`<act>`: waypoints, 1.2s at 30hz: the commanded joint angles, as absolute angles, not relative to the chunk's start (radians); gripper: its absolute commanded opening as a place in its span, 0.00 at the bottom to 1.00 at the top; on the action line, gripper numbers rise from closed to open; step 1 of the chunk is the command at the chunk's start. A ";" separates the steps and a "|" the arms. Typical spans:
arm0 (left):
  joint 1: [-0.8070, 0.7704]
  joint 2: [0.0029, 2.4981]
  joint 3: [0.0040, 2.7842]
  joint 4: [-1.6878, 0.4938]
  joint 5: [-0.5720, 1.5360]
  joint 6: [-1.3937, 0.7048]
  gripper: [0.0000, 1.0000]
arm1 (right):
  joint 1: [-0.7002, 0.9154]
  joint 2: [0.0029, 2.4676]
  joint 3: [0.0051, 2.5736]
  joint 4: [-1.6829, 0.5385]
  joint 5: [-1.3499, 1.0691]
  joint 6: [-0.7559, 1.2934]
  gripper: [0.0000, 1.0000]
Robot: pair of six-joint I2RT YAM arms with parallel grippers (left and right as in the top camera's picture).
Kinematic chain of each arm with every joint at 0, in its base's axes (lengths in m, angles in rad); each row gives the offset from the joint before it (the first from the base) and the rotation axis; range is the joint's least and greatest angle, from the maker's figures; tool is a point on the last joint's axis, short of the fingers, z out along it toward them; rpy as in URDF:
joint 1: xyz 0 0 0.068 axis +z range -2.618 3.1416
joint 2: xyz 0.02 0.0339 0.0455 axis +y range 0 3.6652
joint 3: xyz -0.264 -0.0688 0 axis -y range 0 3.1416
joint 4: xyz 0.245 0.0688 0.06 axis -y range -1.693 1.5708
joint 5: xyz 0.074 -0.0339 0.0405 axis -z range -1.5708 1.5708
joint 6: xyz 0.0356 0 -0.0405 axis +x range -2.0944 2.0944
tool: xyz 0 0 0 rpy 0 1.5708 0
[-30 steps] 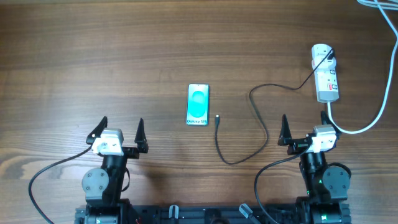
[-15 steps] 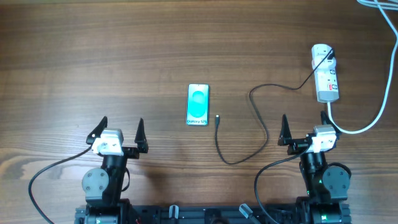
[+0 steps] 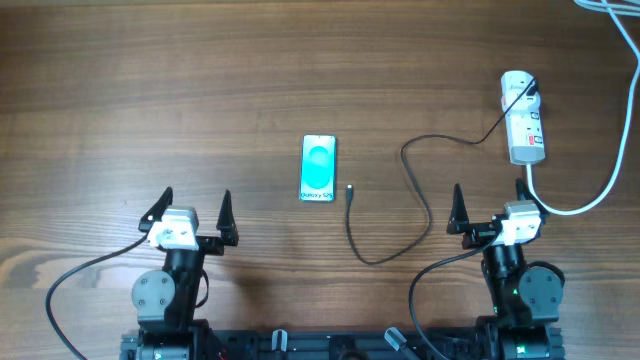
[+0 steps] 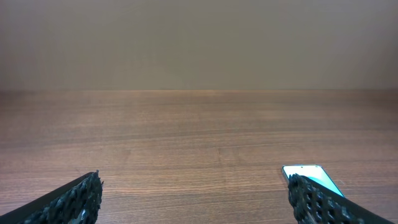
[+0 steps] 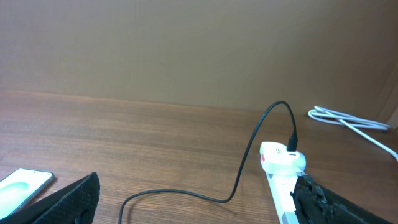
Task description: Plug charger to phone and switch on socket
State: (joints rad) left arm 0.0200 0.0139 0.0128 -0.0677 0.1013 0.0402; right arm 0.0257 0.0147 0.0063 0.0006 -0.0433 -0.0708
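Note:
The phone (image 3: 319,168) lies flat mid-table, its cyan screen up with black text at its near end. It also shows in the left wrist view (image 4: 306,173) and the right wrist view (image 5: 22,185). The thin black charger cable (image 3: 418,196) loops from the white socket strip (image 3: 523,118) at the far right down to its small plug (image 3: 350,189), which lies just right of the phone. The strip and cable also show in the right wrist view (image 5: 281,163). My left gripper (image 3: 190,212) is open and empty at the near left. My right gripper (image 3: 488,206) is open and empty near the strip.
A thick white cord (image 3: 612,150) runs from the strip's near end out to the right and up past the far right corner. It shows in the right wrist view (image 5: 348,119) too. The wooden table (image 3: 150,90) spreads around everything.

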 commanded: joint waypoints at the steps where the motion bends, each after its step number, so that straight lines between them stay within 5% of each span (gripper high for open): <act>1: 0.025 0.007 0.006 -0.071 0.088 0.041 1.00 | 0.031 0.007 0.005 0.003 -0.031 -0.079 1.00; 12: 0.024 0.007 0.006 -0.068 0.102 0.044 1.00 | 0.031 0.007 0.005 0.003 -0.031 -0.078 1.00; 18: 0.024 0.007 0.006 0.018 0.541 -0.064 1.00 | 0.031 0.007 0.005 0.003 -0.031 -0.079 1.00; 22: 0.024 0.007 0.006 0.273 0.855 -0.099 1.00 | 0.031 0.007 0.005 0.003 -0.031 -0.078 1.00; 28: 0.025 0.007 0.014 0.756 0.869 -0.376 1.00 | 0.031 0.007 0.005 0.003 -0.030 -0.079 1.00; 36: 0.025 0.099 0.304 0.488 0.837 -0.382 1.00 | 0.031 0.007 0.005 0.003 -0.030 -0.079 1.00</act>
State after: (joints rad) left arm 0.0200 0.0383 0.1474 0.5682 0.8360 -0.3557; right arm 0.0257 0.0147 0.0063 0.0006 -0.0433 -0.0734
